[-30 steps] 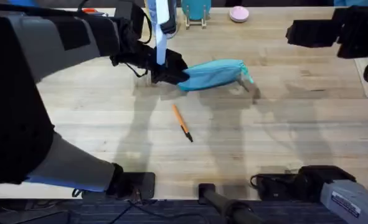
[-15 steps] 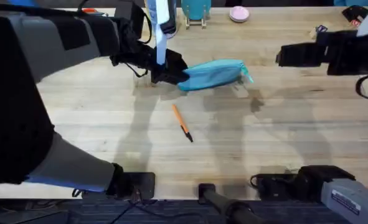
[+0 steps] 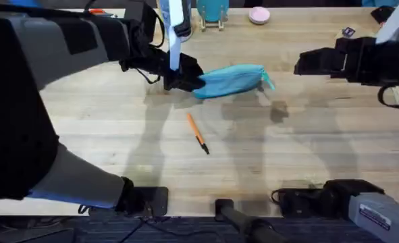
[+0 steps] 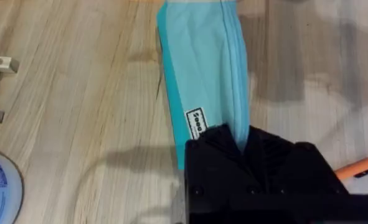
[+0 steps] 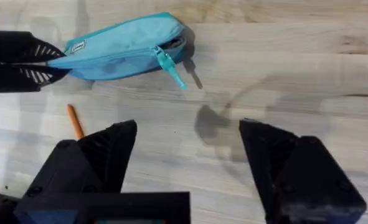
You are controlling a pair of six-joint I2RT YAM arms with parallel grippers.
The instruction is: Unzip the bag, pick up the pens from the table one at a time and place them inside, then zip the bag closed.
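The left gripper [image 3: 184,79] is clamped on the near-left end of the bag [image 3: 231,79], which lies mid-table [image 3: 321,148]. One pen [image 3: 197,132] rests just nearer, apart. The right gripper [image 3: 306,64] hovers spread wide, right of the pull tab [image 5: 170,66].

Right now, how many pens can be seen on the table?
1. The orange pen lies loose on the table, in front of the bag whose end the left gripper clamps. Another could be hidden under the left arm.
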